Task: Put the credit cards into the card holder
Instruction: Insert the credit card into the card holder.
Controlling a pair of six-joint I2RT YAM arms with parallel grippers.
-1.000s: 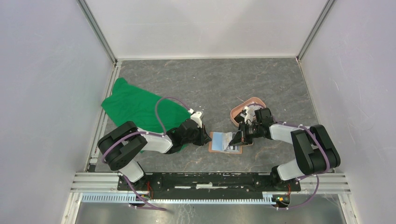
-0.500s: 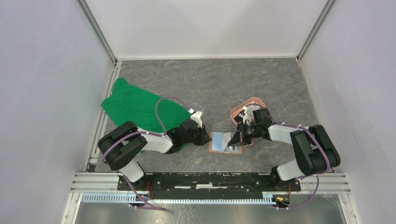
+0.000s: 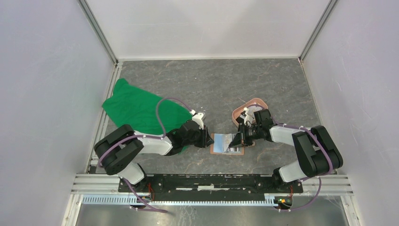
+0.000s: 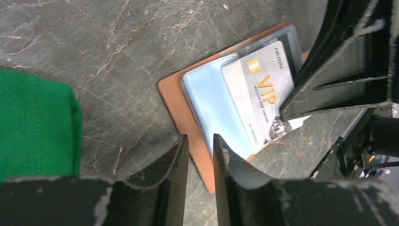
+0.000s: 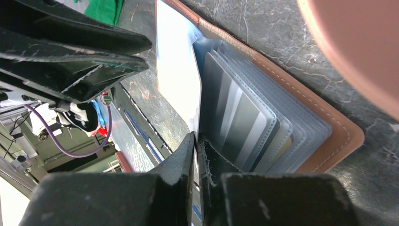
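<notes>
The card holder (image 3: 227,143) is laid open on the table (image 3: 211,84) between the arms, with a VIP card (image 4: 259,94) tucked in. The left gripper (image 4: 201,141) is parted slightly over its tan edge. The right gripper (image 5: 196,136) is nearly pinched, but any grip can't be told.

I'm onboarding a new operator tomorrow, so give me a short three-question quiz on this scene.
1. True or false: the card holder lies folded shut.
2. The pale credit card showing in it reads: A) VIP, B) GOLD, C) DEBIT?
3. What colour is the crumpled cloth?
Key: 1 false, it lies open. 2 A. 3 green.
</notes>
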